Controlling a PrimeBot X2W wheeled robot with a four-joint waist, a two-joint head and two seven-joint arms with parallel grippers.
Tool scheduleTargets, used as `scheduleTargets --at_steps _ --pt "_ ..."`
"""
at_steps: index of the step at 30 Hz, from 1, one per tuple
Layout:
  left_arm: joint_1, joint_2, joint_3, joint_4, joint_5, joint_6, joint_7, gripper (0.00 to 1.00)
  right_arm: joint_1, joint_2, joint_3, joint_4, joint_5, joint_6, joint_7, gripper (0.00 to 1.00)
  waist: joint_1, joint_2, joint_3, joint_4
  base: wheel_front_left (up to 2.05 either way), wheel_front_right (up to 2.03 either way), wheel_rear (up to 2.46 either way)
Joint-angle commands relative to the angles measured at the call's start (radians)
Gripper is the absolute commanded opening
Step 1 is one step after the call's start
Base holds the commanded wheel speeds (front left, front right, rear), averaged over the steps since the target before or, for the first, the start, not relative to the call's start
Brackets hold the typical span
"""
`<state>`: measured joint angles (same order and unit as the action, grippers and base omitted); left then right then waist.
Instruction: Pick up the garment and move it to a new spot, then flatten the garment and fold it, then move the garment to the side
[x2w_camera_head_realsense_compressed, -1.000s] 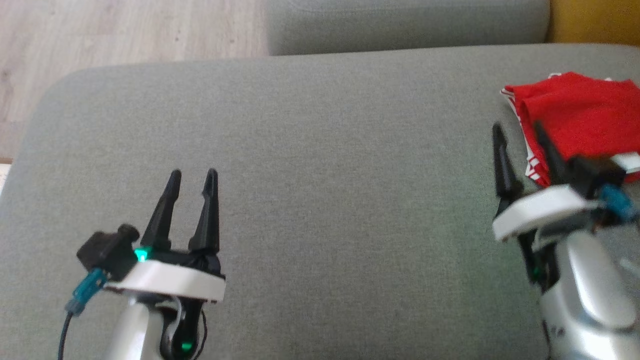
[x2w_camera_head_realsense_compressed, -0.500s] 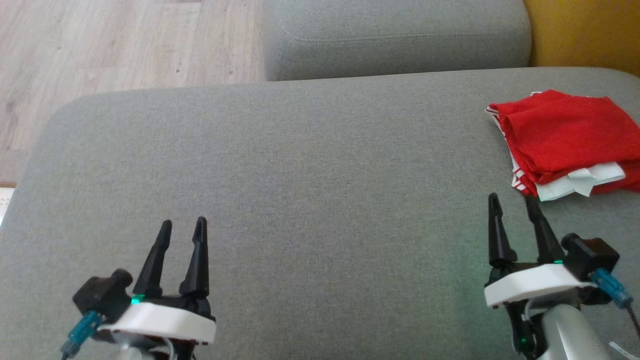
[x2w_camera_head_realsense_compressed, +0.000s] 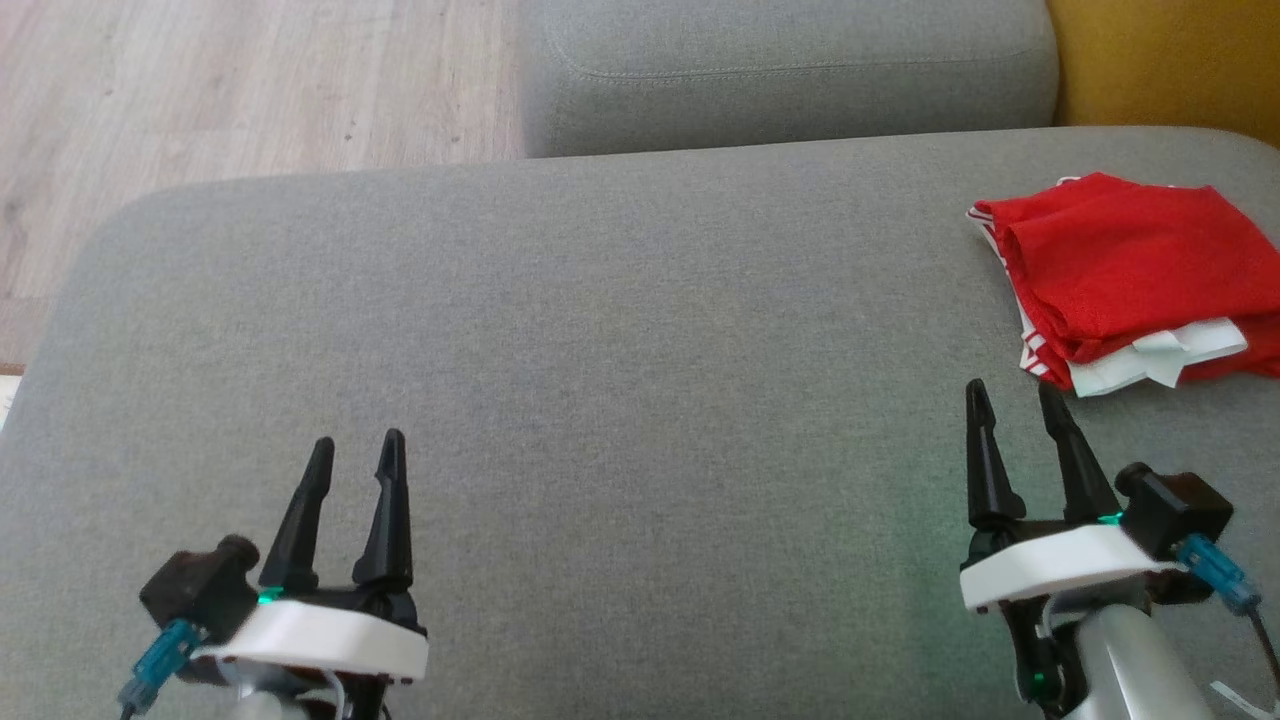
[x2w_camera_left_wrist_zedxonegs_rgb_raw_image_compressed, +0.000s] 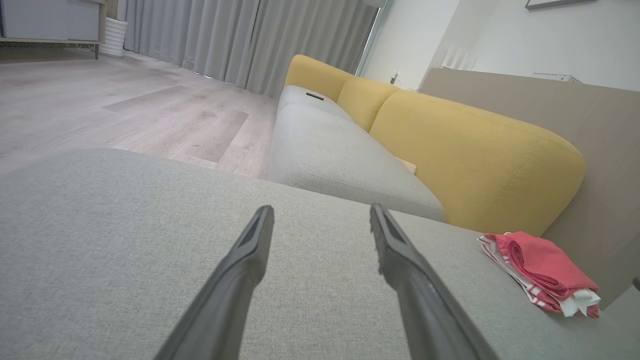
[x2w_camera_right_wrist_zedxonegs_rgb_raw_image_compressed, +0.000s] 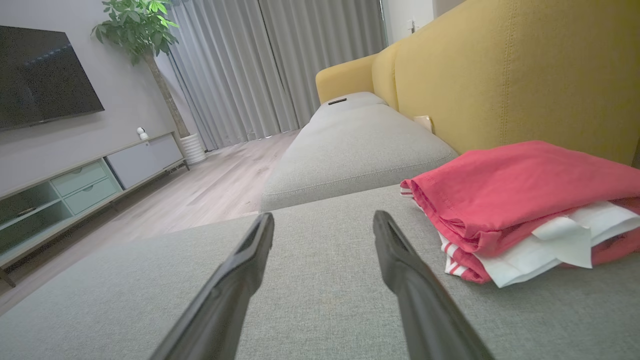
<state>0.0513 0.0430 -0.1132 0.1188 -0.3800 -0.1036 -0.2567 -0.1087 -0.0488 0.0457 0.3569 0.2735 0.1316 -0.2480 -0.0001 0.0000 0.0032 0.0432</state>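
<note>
The garment (x2w_camera_head_realsense_compressed: 1130, 265) is red with white trim, folded in a compact stack at the far right of the grey cushion (x2w_camera_head_realsense_compressed: 620, 330). It also lies at the right in the left wrist view (x2w_camera_left_wrist_zedxonegs_rgb_raw_image_compressed: 542, 270) and in the right wrist view (x2w_camera_right_wrist_zedxonegs_rgb_raw_image_compressed: 520, 200). My right gripper (x2w_camera_head_realsense_compressed: 1012, 398) is open at the lower right, its tips just short of the garment's near edge and apart from it. My left gripper (x2w_camera_head_realsense_compressed: 357, 450) is open at the lower left over bare cushion, holding nothing.
A second grey seat cushion (x2w_camera_head_realsense_compressed: 790, 70) lies beyond the near one, with a yellow backrest (x2w_camera_head_realsense_compressed: 1165, 60) to the right. Wooden floor (x2w_camera_head_realsense_compressed: 200, 90) runs past the cushion's left edge. A TV cabinet (x2w_camera_right_wrist_zedxonegs_rgb_raw_image_compressed: 75, 190) stands across the room.
My right gripper has drawn back off the garment toward me, leaving it lying free. The left gripper has pulled back too. The head camera shifted, most of it in the first half second.
</note>
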Motion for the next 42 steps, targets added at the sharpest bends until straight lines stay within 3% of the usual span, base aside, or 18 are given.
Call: scheduleTargets --at_steps 1,37,38,42 --pt "-0.058 0.007 0.036 -0.033 -0.001 0.006 -0.005 1.0 -0.04 -0.002 0.025 -0.036 0.009 -0.001 -0.013 1.0 0.0001 0.0 0.001 0.0 0.0 0.0 0.0" --pt "-0.052 0.007 0.05 -0.029 -0.032 0.003 -0.005 1.0 -0.041 -0.001 0.035 -0.051 0.027 -0.001 -0.014 1.0 0.0001 0.0 -0.002 -0.006 0.0 0.0 0.0" --pt "0.0 0.0 0.018 0.008 -0.028 0.004 0.0 0.0 -0.001 0.0 0.009 -0.02 0.026 0.0 0.0 0.0 0.0001 0.0 -0.001 -0.006 0.0 0.0 0.0" --pt "0.022 -0.003 0.016 0.061 -0.033 0.004 0.002 0.0 0.023 0.002 0.011 0.028 0.031 0.0 0.003 0.0 0.0001 0.0 -0.001 -0.006 0.0 0.0 0.0"
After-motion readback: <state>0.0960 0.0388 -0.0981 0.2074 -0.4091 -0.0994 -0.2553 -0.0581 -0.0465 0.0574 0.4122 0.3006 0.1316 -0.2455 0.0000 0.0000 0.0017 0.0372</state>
